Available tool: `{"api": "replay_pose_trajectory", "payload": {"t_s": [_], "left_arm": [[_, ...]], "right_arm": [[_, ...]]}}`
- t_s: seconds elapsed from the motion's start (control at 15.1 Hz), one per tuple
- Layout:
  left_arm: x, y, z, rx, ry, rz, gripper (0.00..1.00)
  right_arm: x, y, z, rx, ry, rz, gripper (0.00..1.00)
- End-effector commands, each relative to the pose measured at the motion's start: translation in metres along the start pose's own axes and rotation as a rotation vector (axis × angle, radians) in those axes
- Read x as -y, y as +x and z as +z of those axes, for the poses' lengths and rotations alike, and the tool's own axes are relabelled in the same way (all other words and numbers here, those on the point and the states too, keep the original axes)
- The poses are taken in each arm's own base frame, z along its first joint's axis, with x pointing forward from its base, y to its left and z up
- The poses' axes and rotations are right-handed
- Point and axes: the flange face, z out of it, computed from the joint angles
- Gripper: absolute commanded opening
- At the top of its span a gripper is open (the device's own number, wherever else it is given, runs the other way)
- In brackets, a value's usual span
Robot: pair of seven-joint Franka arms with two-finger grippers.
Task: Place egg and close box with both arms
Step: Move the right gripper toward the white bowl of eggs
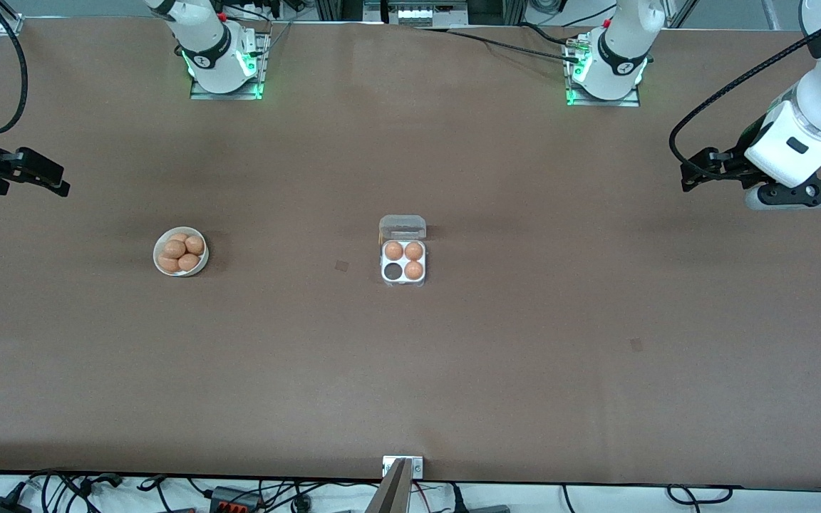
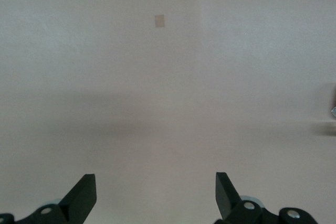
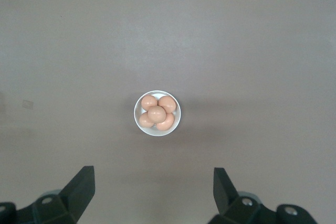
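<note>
Presently: box (image 1: 403,261) at frame centre, lid up, three cells filled, one empty; egg (image 1: 174,249) unpicked in bowl (image 1: 159,249); left pincer (image 2: 156,192) and right pincer (image 3: 154,190) open, empty.

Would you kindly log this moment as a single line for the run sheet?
box: lid open, three eggs, one cell empty | bowl: five eggs | left gripper: open, waiting | right gripper: open, empty, waiting

My small clear box (image 1: 403,260) sits mid-table with its lid tipped open, three orange-brown eggs in its whitish tray and one cell empty, while the other eggs (image 1: 181,254) lie heaped toward my right arm's end.
</note>
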Motion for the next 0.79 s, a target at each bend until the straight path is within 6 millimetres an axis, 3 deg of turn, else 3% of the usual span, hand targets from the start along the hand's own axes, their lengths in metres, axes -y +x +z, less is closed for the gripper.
{"api": "replay_pose_trajectory", "payload": {"t_s": [0.0,0.33,0.53,0.73], "left_arm": [[0.004,-0.003,-0.007,-0.011,0.029,-0.01,1.0],[0.004,-0.003,-0.007,-0.013,0.029,-0.009,1.0],[0.008,-0.003,-0.008,-0.016,0.028,-0.015,1.0],[0.008,-0.004,-0.009,-0.015,0.027,-0.018,1.0]], "right_arm": [[0.0,-0.009,-0.005,-0.001,-0.009,-0.005,1.0],[0.002,-0.005,0.0,0.002,-0.009,-0.011,1.0],[0.002,0.007,0.028,0.051,-0.01,-0.013,1.0],[0.001,0.023,0.076,0.133,-0.008,-0.012,1.0]]}}
